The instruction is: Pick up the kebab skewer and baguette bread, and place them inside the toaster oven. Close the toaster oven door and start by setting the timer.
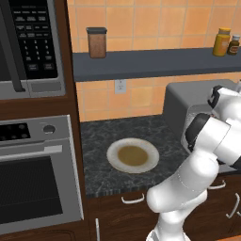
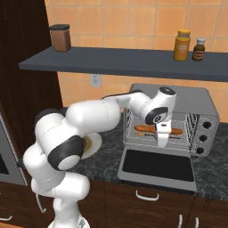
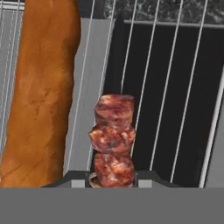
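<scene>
1. Looking along the hand view, you see the end effector closed on the skewer, its meat pieces stacked straight out from between the dark tips.
2. Your skewer hangs over the wire rack, with the baguette lying on the rack just beside it.
3. From the right base view, you find the end effector pointing down at the mouth of the toaster oven, with the baguette lying crosswise on the rack behind it.
4. Your oven door lies dropped open, flat over the tabletop.
5. You have a plate on the tabletop left of the oven.
</scene>
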Robot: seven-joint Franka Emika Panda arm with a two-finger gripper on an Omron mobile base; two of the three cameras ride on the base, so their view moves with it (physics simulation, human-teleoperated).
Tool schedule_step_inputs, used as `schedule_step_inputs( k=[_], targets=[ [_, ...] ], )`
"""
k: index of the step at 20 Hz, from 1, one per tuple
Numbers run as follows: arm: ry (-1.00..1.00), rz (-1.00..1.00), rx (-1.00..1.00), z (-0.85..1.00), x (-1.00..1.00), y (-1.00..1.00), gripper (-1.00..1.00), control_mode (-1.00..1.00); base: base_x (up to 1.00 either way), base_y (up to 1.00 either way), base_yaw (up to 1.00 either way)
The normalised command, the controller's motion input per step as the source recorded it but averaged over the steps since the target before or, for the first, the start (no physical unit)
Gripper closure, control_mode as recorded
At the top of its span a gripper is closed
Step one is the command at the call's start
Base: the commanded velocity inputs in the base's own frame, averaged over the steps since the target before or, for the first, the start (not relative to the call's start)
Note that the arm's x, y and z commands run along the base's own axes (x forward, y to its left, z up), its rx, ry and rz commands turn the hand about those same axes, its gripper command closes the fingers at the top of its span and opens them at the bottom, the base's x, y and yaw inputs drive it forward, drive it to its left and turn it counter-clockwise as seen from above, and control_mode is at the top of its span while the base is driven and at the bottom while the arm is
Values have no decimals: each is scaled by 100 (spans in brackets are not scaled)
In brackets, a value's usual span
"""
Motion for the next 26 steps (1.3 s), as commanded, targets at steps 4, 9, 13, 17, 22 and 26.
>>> schedule_step_inputs(
  k=[4, 9, 13, 17, 22, 26],
  targets=[
    [10, 0, 1, -6, 35, -4, 100, -100, 0, 0, 0],
    [2, -1, 0, 0, 26, 0, -100, -100, 0, 0, 0],
    [-7, -5, 0, 0, 9, 0, -100, -100, 0, 0, 0],
    [-8, -3, 0, 0, 0, 0, -100, -100, 0, 0, 0],
    [-5, -6, 0, 7, -20, -15, -100, -100, 0, 0, 0],
    [-3, -1, 0, 38, -47, -19, -100, -100, 0, 0, 0]
  ],
)
